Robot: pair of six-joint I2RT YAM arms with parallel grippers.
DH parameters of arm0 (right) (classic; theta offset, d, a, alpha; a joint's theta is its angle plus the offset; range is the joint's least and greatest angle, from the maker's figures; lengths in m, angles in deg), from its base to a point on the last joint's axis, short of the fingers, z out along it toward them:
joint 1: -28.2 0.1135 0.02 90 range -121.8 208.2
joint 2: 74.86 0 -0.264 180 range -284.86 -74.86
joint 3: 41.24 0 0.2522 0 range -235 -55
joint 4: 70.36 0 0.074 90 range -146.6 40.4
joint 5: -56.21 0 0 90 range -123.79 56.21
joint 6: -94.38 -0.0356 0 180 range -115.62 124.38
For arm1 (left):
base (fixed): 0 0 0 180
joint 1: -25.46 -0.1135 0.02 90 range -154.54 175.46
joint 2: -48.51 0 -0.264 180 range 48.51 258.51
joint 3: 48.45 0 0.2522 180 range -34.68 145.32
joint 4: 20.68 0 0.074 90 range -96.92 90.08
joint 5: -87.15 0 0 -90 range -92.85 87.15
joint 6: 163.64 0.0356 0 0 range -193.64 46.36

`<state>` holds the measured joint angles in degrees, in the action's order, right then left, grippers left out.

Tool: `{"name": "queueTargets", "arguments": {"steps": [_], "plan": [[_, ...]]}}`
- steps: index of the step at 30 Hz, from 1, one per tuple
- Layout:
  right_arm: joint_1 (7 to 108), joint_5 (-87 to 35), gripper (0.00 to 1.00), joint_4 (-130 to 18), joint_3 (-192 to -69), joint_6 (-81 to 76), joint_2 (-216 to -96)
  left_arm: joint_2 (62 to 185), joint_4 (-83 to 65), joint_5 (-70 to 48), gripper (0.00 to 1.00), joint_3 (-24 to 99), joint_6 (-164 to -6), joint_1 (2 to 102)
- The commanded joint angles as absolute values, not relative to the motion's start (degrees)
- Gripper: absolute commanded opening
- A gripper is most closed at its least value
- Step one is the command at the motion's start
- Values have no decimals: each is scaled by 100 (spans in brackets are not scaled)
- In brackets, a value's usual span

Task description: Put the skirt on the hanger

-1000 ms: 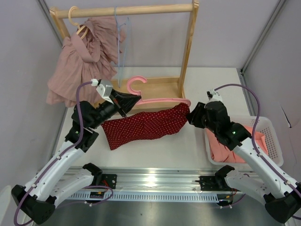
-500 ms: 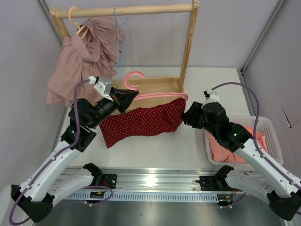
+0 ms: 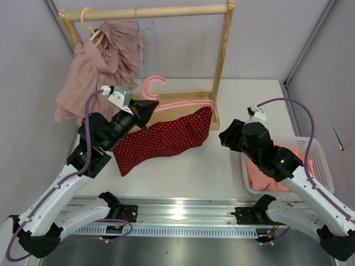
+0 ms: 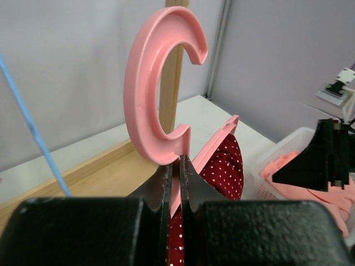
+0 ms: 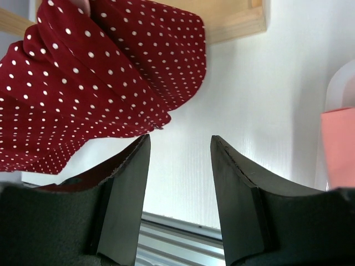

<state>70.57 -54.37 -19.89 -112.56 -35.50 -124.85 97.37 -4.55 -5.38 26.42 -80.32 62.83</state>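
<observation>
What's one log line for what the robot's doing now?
left gripper: shut on pink hanger | skirt: hanging from hanger | right gripper: open, empty

Premises: robotics laboratory test cell. Evidence: plain grey partition walls (image 3: 266,39) in metal framing enclose a white counter (image 3: 249,97). An aluminium rail (image 3: 183,213) along its near edge carries cabled robot arms (image 3: 61,191). A small wooden garment rack (image 3: 223,50) stands on the counter.

skirt (image 3: 161,138): red, white-dotted, draped on hanger | hanger (image 3: 166,100): pink, lifted, hook up
</observation>
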Motion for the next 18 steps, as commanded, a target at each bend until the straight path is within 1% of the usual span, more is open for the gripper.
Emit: {"name": "queueTargets", "arguments": {"steps": [1, 9, 18], "plan": [[7065, -5708, 53, -1924, -11696, -3553, -12381, 9720, -429, 171, 0, 3281, -7768, 6378], [7021, -5620, 53, -1810, -12074, -3438, -12539, 10115, -7, 1014, 0, 3993, -7829, 6448], [6968, -5532, 53, -1696, -12505, -3280, -12768, 10765, -384, 1885, 0, 4582, -7997, 6774]]}}
